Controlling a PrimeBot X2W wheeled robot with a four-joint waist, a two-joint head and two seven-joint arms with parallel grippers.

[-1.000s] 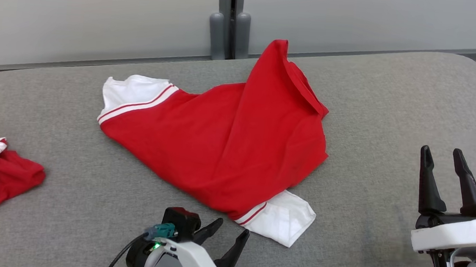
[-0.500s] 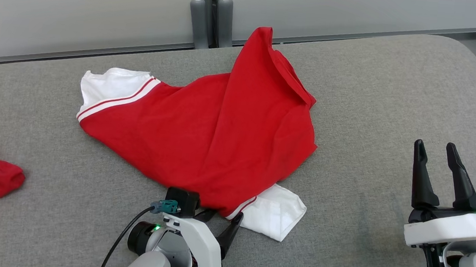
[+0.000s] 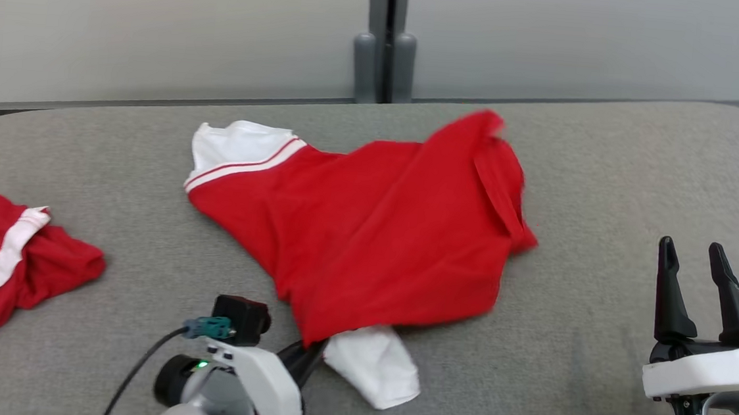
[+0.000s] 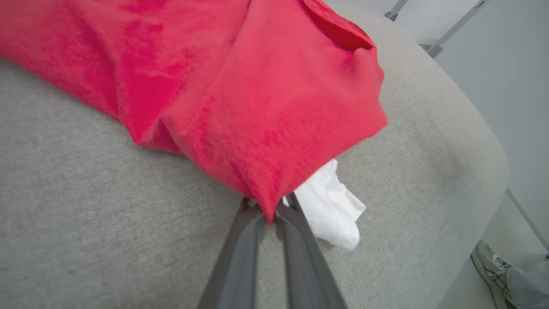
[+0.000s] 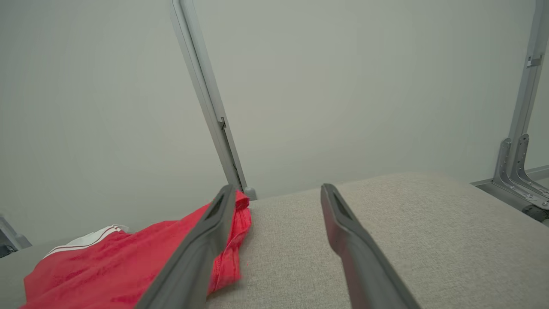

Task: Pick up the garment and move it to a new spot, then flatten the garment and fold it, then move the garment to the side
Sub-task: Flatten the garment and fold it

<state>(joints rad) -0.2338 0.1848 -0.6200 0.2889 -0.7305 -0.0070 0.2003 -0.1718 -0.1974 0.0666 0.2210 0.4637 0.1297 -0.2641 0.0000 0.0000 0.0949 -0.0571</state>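
Left gripper (image 3: 310,356) is down at the lower middle of the head view, and its two dark fingers are pressed together on the near red edge of the garment (image 3: 380,235). The left wrist view settles it: the cloth funnels to a point right between the fingertips of the left gripper (image 4: 268,211), pinched tight.

The garment, a red shirt with white sleeves, sprawls across the centre of the grey tabletop (image 3: 608,187). It is rumpled, with a ridge of folded cloth towards the upper right. One white sleeve (image 3: 242,148) sticks out at the upper left, and the other white sleeve (image 3: 373,374) pokes out from under the red just beside the pinching fingers. Most of the cloth looks to be lying on the tabletop, with only the gripped edge drawn up.

The right gripper (image 3: 691,246) waits at the lower right, fingers spread wide, holding nothing, well apart from the shirt. A second red-and-white garment (image 3: 9,265) lies bunched at the left edge, untouched.

By my reading this is the flattening stage. The grip is for a brief tug to spread the cloth, not for a pick-up. Folding and the move to the side remain ahead.
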